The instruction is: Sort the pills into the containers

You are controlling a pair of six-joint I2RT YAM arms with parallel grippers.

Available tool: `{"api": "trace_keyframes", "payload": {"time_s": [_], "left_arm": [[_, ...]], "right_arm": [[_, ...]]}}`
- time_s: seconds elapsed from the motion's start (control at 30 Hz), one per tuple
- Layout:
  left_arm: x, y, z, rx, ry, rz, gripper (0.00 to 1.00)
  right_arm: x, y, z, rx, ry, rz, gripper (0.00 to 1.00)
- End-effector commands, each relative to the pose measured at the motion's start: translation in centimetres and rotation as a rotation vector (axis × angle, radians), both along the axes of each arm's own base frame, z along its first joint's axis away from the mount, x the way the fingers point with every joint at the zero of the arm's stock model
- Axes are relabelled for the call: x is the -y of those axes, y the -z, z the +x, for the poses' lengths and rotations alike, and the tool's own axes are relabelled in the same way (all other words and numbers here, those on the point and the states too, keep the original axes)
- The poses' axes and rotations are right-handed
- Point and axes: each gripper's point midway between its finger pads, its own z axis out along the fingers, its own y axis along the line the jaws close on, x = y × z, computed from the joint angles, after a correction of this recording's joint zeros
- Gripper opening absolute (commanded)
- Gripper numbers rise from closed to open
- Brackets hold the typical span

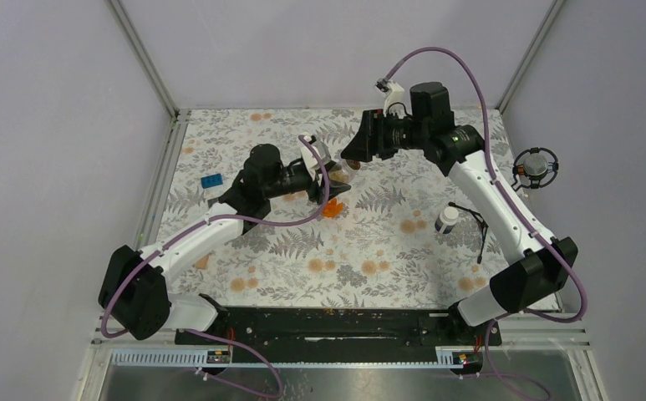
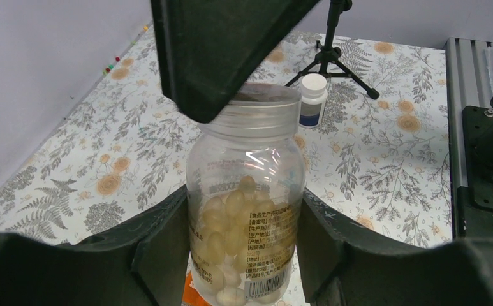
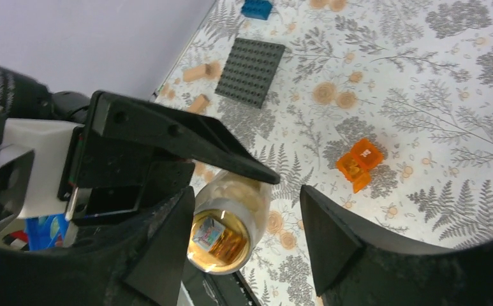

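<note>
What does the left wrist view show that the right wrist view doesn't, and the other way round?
Left wrist only: the white bottle beside a tripod. Right wrist only: the grey plate, blue brick and tan blocks. Both: the clear bottle in the left gripper, the floral cloth, and the orange box, just a sliver under the bottle in the left wrist view.

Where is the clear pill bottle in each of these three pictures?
Top external: the clear pill bottle is near the centre, just above the orange box in the picture.
Left wrist: it fills the lower middle, upright.
Right wrist: lower centre, seen end-on.
Shared landmark: the orange box, right of the bottle in the right wrist view.
</note>
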Motion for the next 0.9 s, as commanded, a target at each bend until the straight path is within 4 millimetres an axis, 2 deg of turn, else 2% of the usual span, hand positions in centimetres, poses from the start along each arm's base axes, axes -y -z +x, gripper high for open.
{"api": "trace_keyframes", "payload": {"time_s": [0.0, 0.07, 0.17, 0.23, 0.4, 0.53, 0.63, 0.7, 0.87], "left_arm": [[0.1, -4.8, -0.1, 0.123, 0.033, -0.076, 0.00], [0.1, -5.2, -0.2, 0.125, 0.035, -0.082, 0.00], [-0.1, -5.9, -0.3, 0.130, 0.030, -0.087, 0.00], [-0.1, -6.1, -0.2, 0.135, 0.024, -0.088, 0.00], [0.0, -5.6, 0.0, 0.124, 0.019, -0.073, 0.00], [-0.1, -5.4, 0.2, 0.122, 0.011, -0.069, 0.00], [-0.1, -5.3, 0.2, 0.120, 0.013, -0.068, 0.00], [-0.1, -5.3, 0.1, 0.116, 0.019, -0.069, 0.00], [0.0, -5.4, -0.1, 0.117, 0.028, -0.071, 0.00]], "right_arm": [[0.5, 0.7, 1.6, 0.025, 0.057, -0.068, 0.66], [1.3, 1.4, 2.8, 0.016, 0.132, -0.114, 0.63], [3.6, 3.0, 4.5, -0.014, 0.280, -0.236, 0.61], [4.6, 3.3, 4.9, -0.012, 0.333, -0.277, 0.60], [4.9, 1.4, 5.2, 0.011, 0.379, -0.245, 0.64], [5.2, -0.7, 5.1, 0.022, 0.413, -0.170, 0.77], [4.7, -2.4, 4.3, 0.066, 0.367, -0.082, 0.88], [3.4, -3.2, 3.2, 0.098, 0.267, -0.024, 0.94], [-0.1, -4.3, -0.4, 0.125, -0.030, 0.109, 0.96]]}}
